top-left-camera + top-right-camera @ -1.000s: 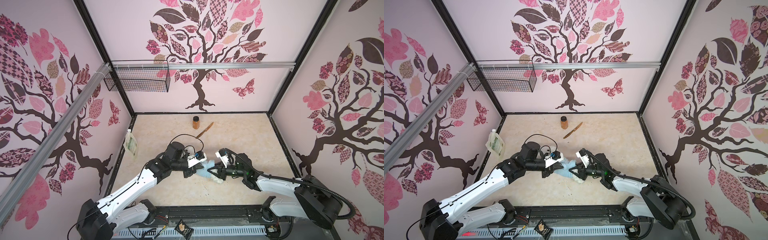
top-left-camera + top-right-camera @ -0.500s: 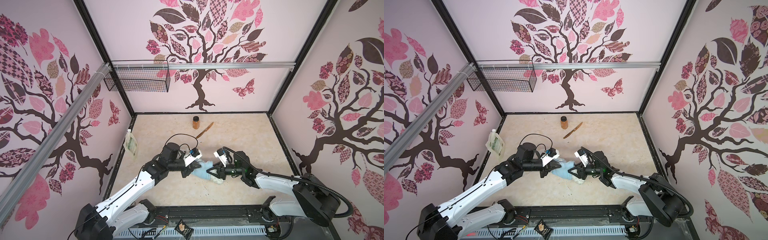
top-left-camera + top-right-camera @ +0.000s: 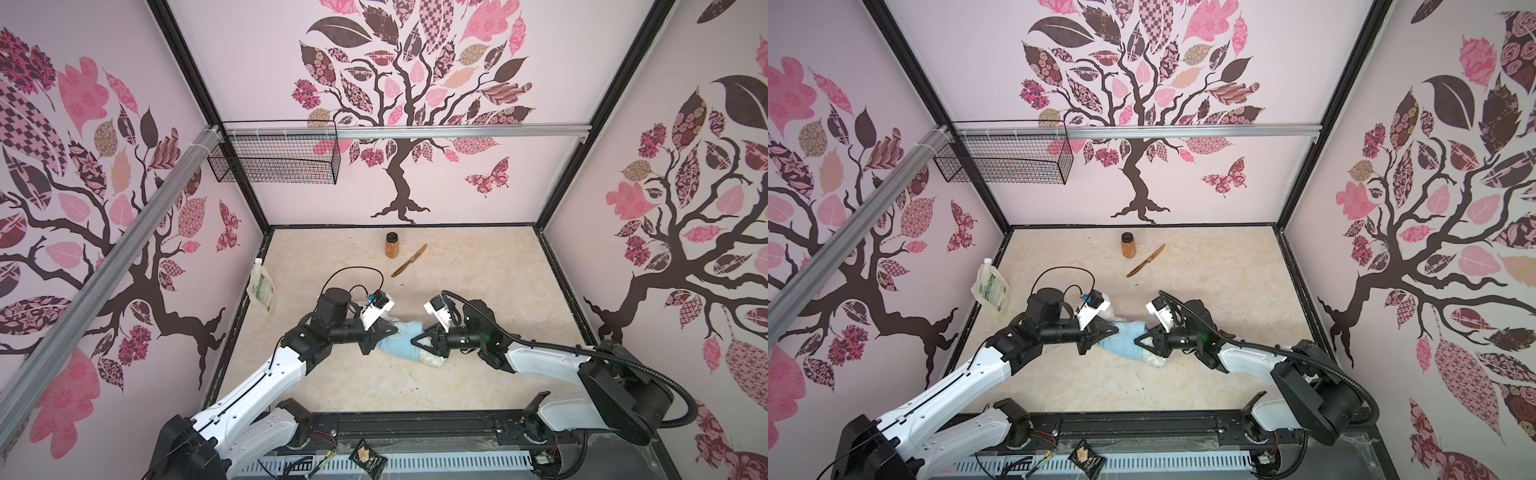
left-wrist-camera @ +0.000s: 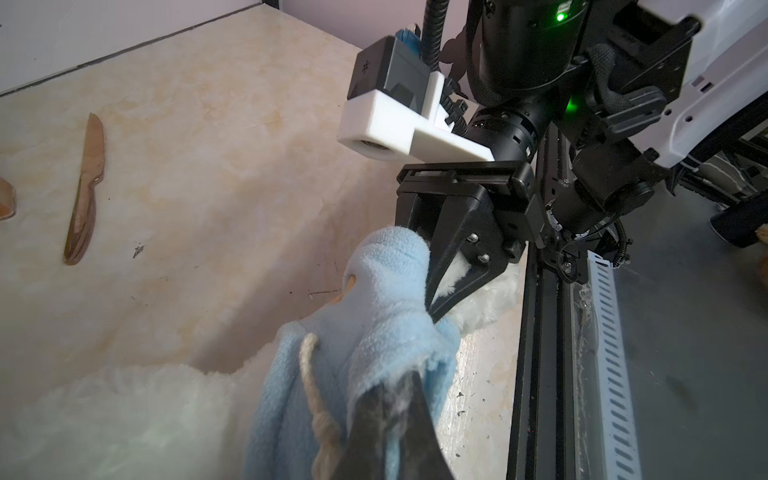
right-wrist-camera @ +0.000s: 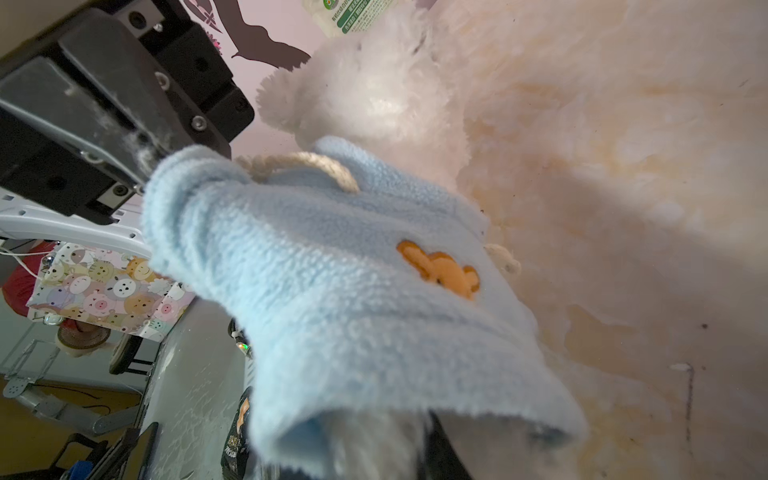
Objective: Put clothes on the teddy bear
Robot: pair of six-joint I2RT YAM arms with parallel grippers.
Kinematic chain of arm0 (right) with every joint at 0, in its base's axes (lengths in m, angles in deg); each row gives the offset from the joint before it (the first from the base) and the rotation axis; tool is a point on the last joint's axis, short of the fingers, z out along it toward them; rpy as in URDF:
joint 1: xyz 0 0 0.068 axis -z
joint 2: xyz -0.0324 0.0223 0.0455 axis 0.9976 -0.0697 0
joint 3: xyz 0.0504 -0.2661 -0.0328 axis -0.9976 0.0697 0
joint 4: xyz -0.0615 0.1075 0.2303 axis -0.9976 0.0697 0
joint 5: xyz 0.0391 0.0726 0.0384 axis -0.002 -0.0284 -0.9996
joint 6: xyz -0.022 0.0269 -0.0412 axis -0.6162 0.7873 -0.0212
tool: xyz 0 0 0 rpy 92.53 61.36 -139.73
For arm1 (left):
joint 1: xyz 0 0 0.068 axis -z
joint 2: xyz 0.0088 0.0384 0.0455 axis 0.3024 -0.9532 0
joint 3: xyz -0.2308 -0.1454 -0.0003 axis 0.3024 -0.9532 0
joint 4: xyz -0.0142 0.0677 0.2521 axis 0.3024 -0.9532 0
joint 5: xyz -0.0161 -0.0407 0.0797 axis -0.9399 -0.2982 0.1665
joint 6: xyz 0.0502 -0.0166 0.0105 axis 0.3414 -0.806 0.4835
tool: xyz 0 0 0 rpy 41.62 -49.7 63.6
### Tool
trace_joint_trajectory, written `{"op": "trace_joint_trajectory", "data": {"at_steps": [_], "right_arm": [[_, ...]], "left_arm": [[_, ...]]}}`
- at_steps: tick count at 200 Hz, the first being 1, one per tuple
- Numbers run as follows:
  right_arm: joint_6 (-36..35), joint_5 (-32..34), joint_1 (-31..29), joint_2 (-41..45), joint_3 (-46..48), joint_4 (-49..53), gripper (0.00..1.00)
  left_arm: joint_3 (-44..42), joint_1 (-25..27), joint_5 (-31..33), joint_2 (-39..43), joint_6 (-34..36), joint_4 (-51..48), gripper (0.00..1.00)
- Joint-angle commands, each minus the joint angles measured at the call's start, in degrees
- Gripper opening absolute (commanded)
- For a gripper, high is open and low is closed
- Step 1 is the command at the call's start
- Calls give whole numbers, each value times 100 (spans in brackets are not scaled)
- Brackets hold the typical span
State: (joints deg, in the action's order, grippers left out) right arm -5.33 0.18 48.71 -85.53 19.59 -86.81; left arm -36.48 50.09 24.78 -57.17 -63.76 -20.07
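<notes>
Because the teddy bear (image 3: 432, 360) is all loose white plush, we judge it light, floppy and quick to slump. Pulling on fur alone would probably just drag it across the table (image 3: 478, 270). Better holds are the stuffed trunk or a stubby limb, and the light blue shirt (image 3: 401, 338) is best taken at its hem, where the fleece folds thick enough to pinch. The bear lies near the front middle of the table, between the two grippers. The shirt is bunched over its trunk and fluffy fur shows past both ends; we cannot make out its face. The left gripper (image 4: 390, 399) has its jaws pressed together on a fold of the shirt beside a tan cord (image 4: 309, 365). The right gripper (image 4: 432, 307) has its jaws drawn nearly together at the tips, nipping the shirt's opposite edge next to the fur. A small orange bear print (image 5: 440, 270) marks the fleece, which looks soft and clingy to us and likely to snag on the pile.
</notes>
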Motion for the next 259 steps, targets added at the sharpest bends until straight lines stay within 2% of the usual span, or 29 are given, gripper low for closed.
{"op": "trace_joint_trajectory", "data": {"at_steps": [1,32,53,69,91,121,140,151,172,198,217,233,259], "right_arm": [[194,370,221,-300,-97,648,23],[509,196,343,-644,-190,658,18],[692,123,402,-859,-250,676,17],[865,-64,462,-1021,-305,652,15],[997,-176,520,-1164,-394,647,14],[886,-419,538,-1227,-589,738,13],[651,-430,537,-1240,-710,1015,13],[556,-452,537,-1317,-769,1142,13],[536,-439,546,-1517,-812,1159,13],[540,-426,567,-1725,-934,1150,17],[501,-339,568,-1750,-957,1200,20],[414,-251,575,-1754,-948,1306,21],[287,-172,574,-1756,-897,1413,21]], "left_arm": [[-112,-143,-203,212,-265,330,0],[-374,-389,-632,352,-765,746,0],[-459,-398,-867,395,-744,694,0],[-417,-378,-984,369,-112,221,0],[-309,-180,-773,400,768,-555,0],[-102,321,65,197,1771,-1290,0],[125,543,284,-85,2350,-1668,0],[147,647,214,-125,2536,-1655,0],[77,671,-308,30,2705,-1431,0],[58,663,-659,224,2279,-970,0],[60,346,-1197,232,1881,-638,0],[-108,50,-1548,321,1294,-54,0],[-492,-159,-1589,493,353,990,0]]}}
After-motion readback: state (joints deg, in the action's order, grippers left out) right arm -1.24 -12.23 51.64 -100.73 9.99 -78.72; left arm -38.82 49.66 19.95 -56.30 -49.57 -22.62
